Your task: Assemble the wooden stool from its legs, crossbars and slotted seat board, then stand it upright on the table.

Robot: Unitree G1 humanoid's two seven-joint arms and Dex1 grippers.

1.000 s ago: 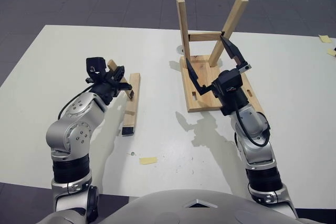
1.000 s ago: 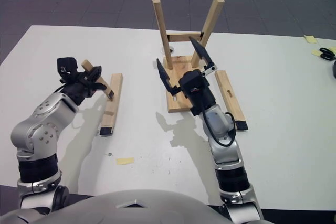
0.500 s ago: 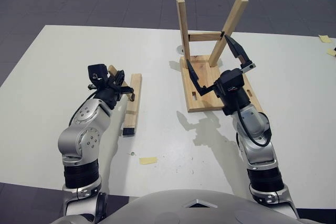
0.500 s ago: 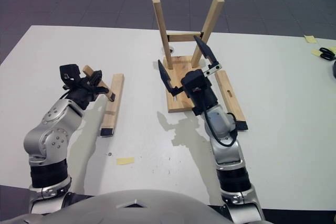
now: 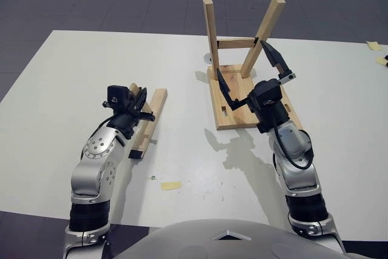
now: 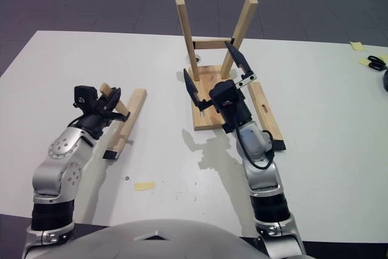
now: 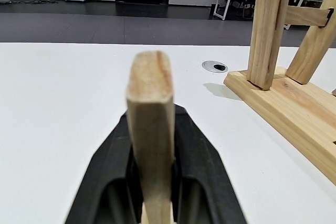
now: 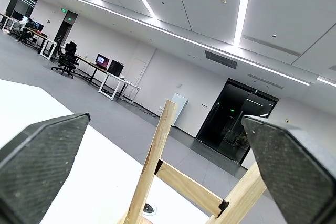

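The slotted seat board (image 5: 234,111) lies flat on the white table (image 5: 73,71) with two legs (image 5: 210,34) standing up from it, joined by a crossbar (image 5: 236,42). My right gripper (image 5: 244,60) hovers open well above the board, its fingers spread in front of those legs with nothing between them. Another wooden bar (image 6: 266,115) lies along the board's right side. To the left, my left gripper (image 5: 143,107) is shut on a loose wooden bar (image 7: 151,98), which is attached to a longer leg (image 5: 149,122) lying on the table.
A yellow tape scrap (image 5: 171,185) lies near the table's front edge. A round cable port (image 7: 214,66) sits behind the board. Yellow notes (image 5: 376,45) and black scissors (image 6: 377,60) are at the far right. Dark floor lies beyond the table.
My left arm has drawn back toward me and turned, swinging the loose leg piece so that its far end points more to the right. The right gripper has barely shifted.
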